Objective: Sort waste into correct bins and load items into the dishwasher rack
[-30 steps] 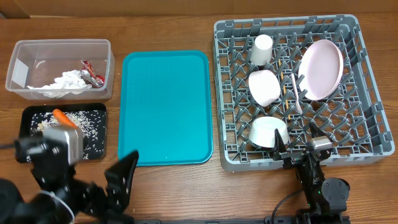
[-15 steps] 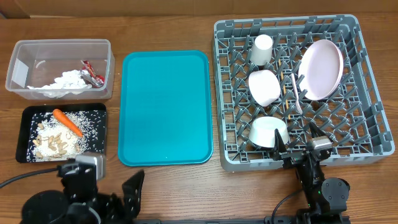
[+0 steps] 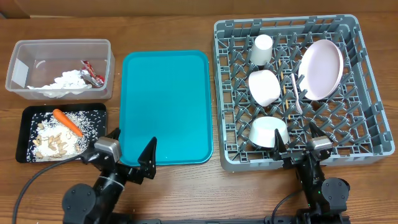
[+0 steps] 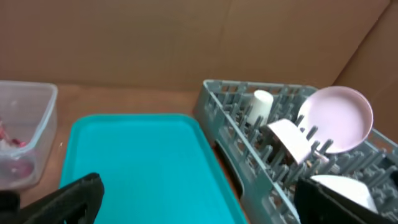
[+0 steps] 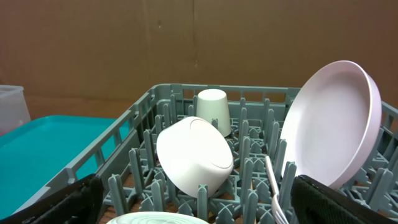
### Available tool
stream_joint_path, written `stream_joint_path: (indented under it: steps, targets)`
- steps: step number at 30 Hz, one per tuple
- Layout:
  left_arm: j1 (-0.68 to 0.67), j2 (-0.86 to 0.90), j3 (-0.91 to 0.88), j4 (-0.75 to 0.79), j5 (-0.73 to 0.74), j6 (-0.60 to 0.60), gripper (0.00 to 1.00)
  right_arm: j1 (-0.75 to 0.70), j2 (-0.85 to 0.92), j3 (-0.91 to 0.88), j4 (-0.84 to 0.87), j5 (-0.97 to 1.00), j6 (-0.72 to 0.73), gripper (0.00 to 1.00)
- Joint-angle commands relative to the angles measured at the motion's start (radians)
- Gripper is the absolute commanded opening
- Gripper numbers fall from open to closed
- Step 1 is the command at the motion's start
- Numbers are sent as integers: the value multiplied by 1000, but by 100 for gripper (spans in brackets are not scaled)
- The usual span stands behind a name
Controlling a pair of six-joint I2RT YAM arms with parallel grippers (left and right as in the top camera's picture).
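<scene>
The clear tub (image 3: 37,53) holds the white napkin (image 3: 65,82) and red wrapper (image 3: 92,71). The black tray (image 3: 99,146) holds the carrot (image 3: 67,121), beige scraps (image 3: 53,142) and rice. The grey rack (image 3: 367,93) holds a cup (image 3: 261,50), a bowl (image 3: 264,87), a pale-pink plate (image 3: 320,68), a second bowl (image 3: 268,132) and a fork (image 3: 295,93). My left gripper (image 3: 132,149) is open and empty over the teal tray's front left corner (image 4: 199,205). My right gripper (image 3: 298,144) is open and empty at the rack's front edge (image 5: 199,205), facing the bowl (image 5: 193,155). I see a chopstick in the rack too.
The teal serving tray (image 3: 165,106) lies between the bins and the rack, with nothing on it; it also shows in the left wrist view (image 4: 137,155). A cardboard wall stands behind the table. Both arm bases sit at the table's front edge.
My left arm has pulled back off the black tray and swung right to the teal tray's front left corner, uncovering the carrot and scraps. The right arm has not moved.
</scene>
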Motion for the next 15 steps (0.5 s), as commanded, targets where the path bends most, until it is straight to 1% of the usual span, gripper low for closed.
stream_joint_path:
  steps: [1,7,15]
  targets:
    - [11,-64,-108,100,16,-14,100,-3,-9,-11,4,10,7,100]
    - [11,-127,-244,239,8,-13,100,-3,-9,-11,4,10,7,100]
    - [21,-165,-362,339,8,-13,100,-3,-9,-11,4,10,7,100]
